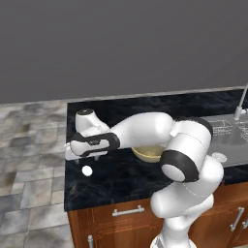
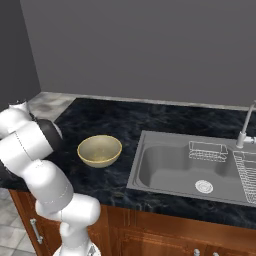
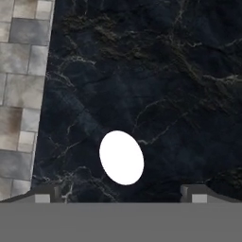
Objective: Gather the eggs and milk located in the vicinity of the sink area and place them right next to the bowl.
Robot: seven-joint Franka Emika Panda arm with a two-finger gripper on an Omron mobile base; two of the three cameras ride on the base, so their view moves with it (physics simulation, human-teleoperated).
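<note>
My gripper [image 3: 121,194] hangs over the left end of the dark marble worktop [image 1: 145,109], its fingers spread wide with nothing between them. The white egg [image 3: 121,157] lies on the stone just below and between the tips, apparently untouched, near the worktop's left edge. The bowl [image 2: 99,150] stands nearer the sink [image 2: 200,170], well back from the front edge.

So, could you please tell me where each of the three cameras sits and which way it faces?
Left base view: behind the arm to its left, looking down at the counter, white egg and bowl; arm and gripper cross it.
Right base view: behind-right, facing the bowl and sink; arm at left.
Hand view: looks down at the egg between open fingers.
Both base views share the bowl, sink and faucet.
</note>
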